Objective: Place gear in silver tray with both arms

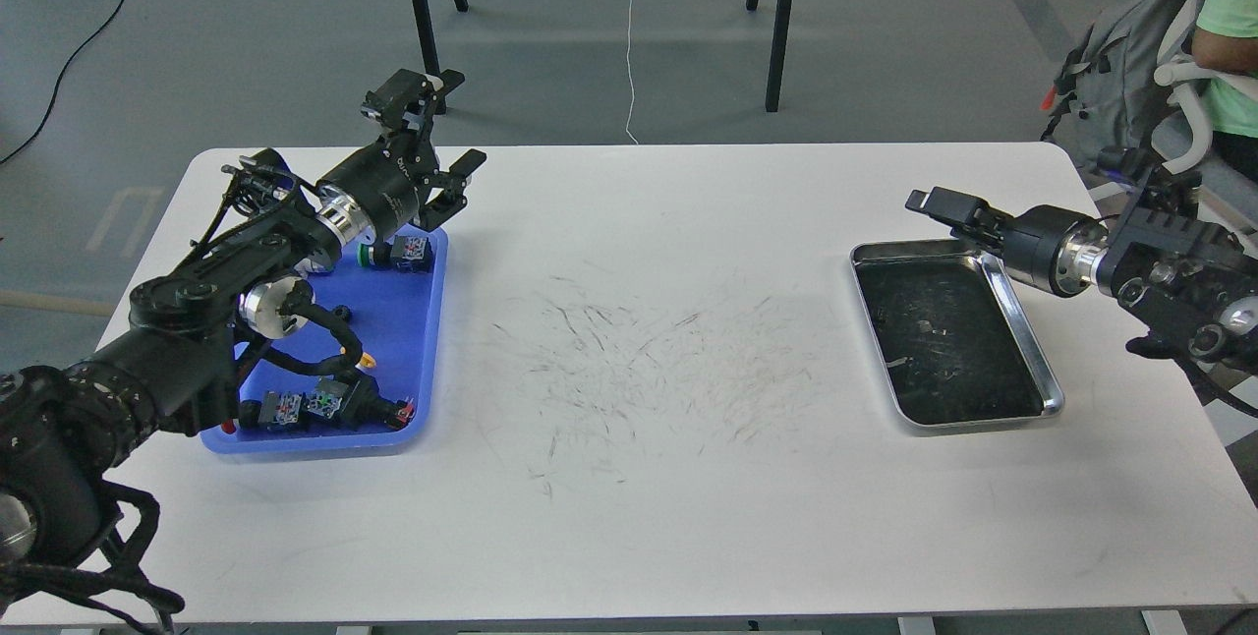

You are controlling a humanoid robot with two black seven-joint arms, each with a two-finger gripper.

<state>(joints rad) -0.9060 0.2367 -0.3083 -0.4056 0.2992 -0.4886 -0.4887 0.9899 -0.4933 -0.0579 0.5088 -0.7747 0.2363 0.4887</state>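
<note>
L gripper (447, 139) hung wide open over blue tray's (418, 340) far end, parts (398, 254) just below; must first turn down to reach one. R gripper (934, 203) above silver tray's (1022, 320) far rim, can't tell if open

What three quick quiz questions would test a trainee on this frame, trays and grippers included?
1. True or false: the right gripper is down inside the silver tray.
2. Which tray holds the small parts with coloured ends? A) the blue tray B) the silver tray
3. Fill in: the left gripper sits over the blue tray's ____ corner, jaws apart.

Key:
1. False; it is raised at the tray's far edge.
2. A
3. Far right
</note>
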